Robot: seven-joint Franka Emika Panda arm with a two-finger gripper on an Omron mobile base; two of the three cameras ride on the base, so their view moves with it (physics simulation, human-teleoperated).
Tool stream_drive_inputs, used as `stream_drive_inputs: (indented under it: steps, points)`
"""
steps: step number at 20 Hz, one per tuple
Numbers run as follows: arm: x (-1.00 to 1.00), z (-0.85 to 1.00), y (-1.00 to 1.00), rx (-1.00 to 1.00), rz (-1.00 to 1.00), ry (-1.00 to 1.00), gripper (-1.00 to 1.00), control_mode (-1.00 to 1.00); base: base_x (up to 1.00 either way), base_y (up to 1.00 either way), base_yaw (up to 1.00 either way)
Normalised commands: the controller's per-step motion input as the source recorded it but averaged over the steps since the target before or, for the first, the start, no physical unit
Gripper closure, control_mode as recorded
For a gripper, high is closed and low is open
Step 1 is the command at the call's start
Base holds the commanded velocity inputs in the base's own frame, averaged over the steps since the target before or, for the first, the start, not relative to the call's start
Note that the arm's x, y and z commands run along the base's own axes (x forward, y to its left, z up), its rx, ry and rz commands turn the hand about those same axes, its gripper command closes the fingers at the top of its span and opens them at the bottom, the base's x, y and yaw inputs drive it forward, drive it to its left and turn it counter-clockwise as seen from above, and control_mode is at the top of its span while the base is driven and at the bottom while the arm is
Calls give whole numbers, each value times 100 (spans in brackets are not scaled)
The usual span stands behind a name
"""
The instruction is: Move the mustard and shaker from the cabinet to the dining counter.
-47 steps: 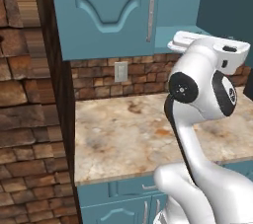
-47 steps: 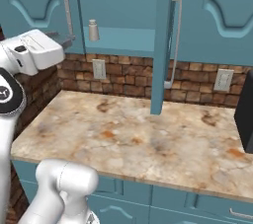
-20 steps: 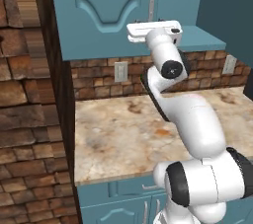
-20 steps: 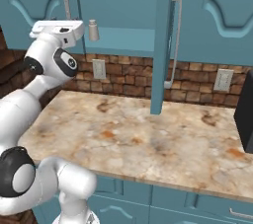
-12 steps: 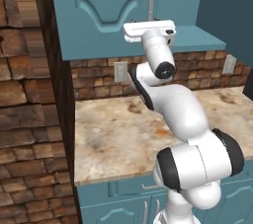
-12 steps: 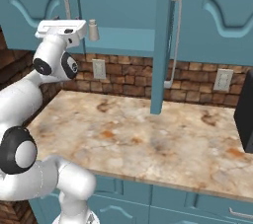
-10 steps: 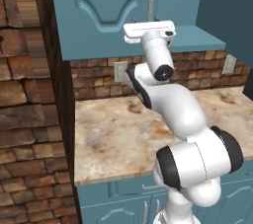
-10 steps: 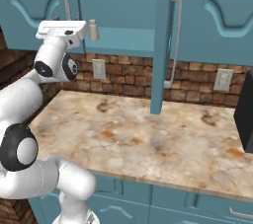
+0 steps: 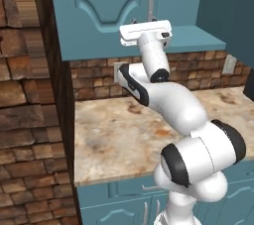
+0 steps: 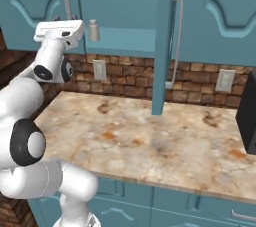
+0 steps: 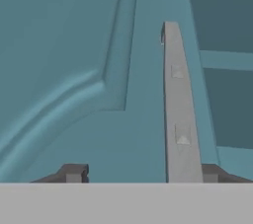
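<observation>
I read the scene from left to right. A brick wall borders the left edge of the left base view. Beside it runs the marbled counter, with a brick backsplash and a wall outlet behind it.

Above the counter hangs the cabinet. Its left door is closed and carries a long silver handle. My arm reaches up to that door, and the gripper sits right at the lower part of the handle. In the hand view the two fingertips stand wide apart, one at the arched door panel, the other just past the handle, so the handle lies between them near the right tip. The fingers are spread and grasp nothing. I cannot tell whether the right tip touches the handle.

To the right of the closed door the cabinet is open. In the right base view the shaker stands upright on the teal inner shelf, near the shelf's left end and just beside my hand. I cannot see the mustard from these angles.

Further right, an open door stands edge-on toward the right base camera, with its own bar handle. Beyond it are one more closed door and a second outlet. A dark appliance sits at the right edge of the counter.
</observation>
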Motion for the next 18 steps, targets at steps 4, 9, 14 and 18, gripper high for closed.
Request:
stream_drive_inputs:
  steps: [4,9,14,18]
  points:
    - [22,24,100,-16,7,18,100,-100,0,0,0]
    - [-12,27,100,-15,8,23,100,-100,0,0,0]
    - [-59,33,100,-10,5,22,100,-100,0,0,0]
    - [-79,28,100,-9,4,17,100,-100,0,0,0]
